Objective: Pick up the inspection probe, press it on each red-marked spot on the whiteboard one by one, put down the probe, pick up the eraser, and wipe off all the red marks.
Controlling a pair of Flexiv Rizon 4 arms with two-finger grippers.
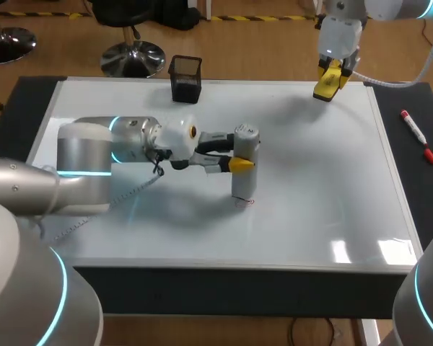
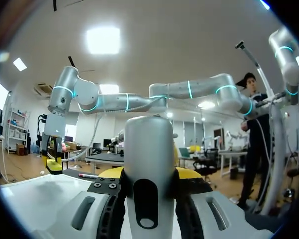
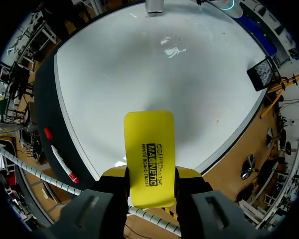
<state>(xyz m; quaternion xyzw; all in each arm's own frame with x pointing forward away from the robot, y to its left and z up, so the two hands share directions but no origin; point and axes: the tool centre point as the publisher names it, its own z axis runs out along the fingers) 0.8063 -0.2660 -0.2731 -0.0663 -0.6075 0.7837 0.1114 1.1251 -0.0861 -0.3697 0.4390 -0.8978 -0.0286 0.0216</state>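
Our left gripper, mid-frame, pinches the probe, just above 1 red mark; right gripper, upper right, clamps the eraser; we'd lower the probe next.

- whiteboard: glossy white, smooth, mirrors the ceiling lights
- probe: smooth silver-grey shell, satin sheen; metal or plastic unclear
- eraser: smooth yellow plastic, slight shine
- cup: black wire mesh, matt
- marker: smooth white plastic, red cap
- table: dark matt surface around the board

The probe is silver-grey, the eraser yellow, the whiteboard white.
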